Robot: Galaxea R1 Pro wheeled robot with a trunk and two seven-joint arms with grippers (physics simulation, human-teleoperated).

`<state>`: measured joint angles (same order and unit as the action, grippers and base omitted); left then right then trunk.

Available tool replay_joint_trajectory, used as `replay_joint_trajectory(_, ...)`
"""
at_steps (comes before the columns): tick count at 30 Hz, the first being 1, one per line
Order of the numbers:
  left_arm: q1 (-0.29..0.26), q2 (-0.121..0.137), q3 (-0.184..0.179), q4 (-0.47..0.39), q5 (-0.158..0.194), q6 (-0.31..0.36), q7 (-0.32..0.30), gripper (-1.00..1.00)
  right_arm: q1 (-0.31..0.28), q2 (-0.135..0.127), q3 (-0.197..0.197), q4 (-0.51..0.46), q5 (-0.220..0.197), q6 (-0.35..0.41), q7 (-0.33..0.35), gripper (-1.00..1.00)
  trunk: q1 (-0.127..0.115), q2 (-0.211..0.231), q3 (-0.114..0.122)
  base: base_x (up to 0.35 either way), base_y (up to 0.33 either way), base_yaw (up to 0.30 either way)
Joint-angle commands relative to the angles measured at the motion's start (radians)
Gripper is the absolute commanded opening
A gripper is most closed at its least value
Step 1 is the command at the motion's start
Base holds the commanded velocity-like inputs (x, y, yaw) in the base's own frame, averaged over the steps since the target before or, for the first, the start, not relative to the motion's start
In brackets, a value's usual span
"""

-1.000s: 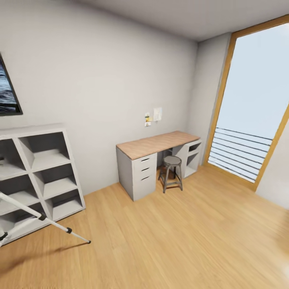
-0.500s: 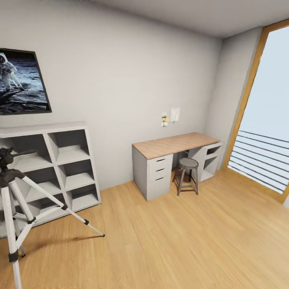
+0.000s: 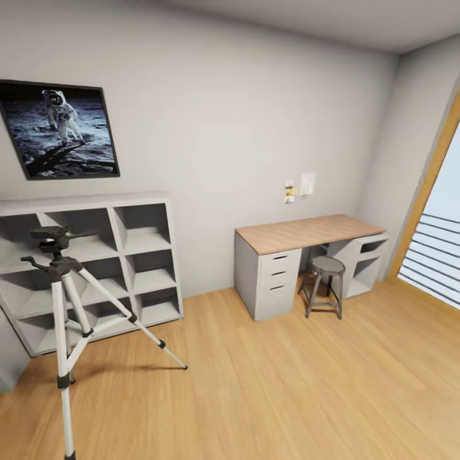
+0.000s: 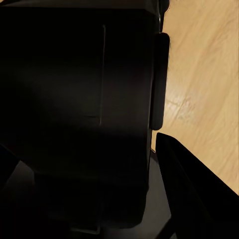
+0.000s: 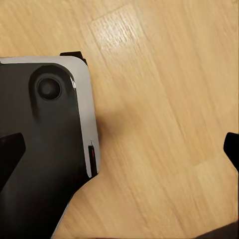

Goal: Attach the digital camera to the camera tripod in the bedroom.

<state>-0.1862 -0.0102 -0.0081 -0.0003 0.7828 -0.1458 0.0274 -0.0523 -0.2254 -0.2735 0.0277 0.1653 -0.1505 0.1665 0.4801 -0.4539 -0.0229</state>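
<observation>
Right claw (image 5: 119, 149) hangs released over bare floor (image 5: 164, 89) beside the robot's dark base (image 5: 45, 149), tucked low for travel, I'd judge. The left claw (image 4: 94, 194) has a black boxy shape (image 4: 74, 89) hard against it, perhaps the camera, but I cannot tell whether it grips. The tripod (image 3: 61, 281) stands upright before the white shelves (image 3: 147, 243), seemingly well apart from both claws.

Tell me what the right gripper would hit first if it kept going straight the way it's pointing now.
Most likely the wood plank floor, which lies ahead between the right gripper's dark fingertips. A black and grey body sits off to one side, seemingly outside that line, though depth is hard to judge.
</observation>
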Motion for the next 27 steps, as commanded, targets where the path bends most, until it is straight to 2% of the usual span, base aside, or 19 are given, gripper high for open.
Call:
replay_joint_trajectory(1,-0.001,0.0,-0.001,0.0,0.0,-0.003,0.002,-1.0,-0.001,-0.001,-0.009,0.003,0.018,-0.006,0.002,1.0,0.001,-0.002,-0.002,0.006,0.0,0.182)
replay_joint_trajectory(7,-0.001,-0.003,-0.002,0.0,-0.003,-0.004,0.002,-1.0,-0.001,-0.002,-0.009,0.003,0.062,-0.006,0.002,1.0,0.001,-0.002,-0.002,0.134,-0.077,0.064)
replay_joint_trajectory(27,-0.001,-0.004,-0.004,0.0,-0.004,-0.003,0.002,-1.0,-0.001,0.0,-0.01,0.003,0.065,-0.003,0.004,1.0,0.001,-0.002,-0.002,0.283,-0.146,0.017)
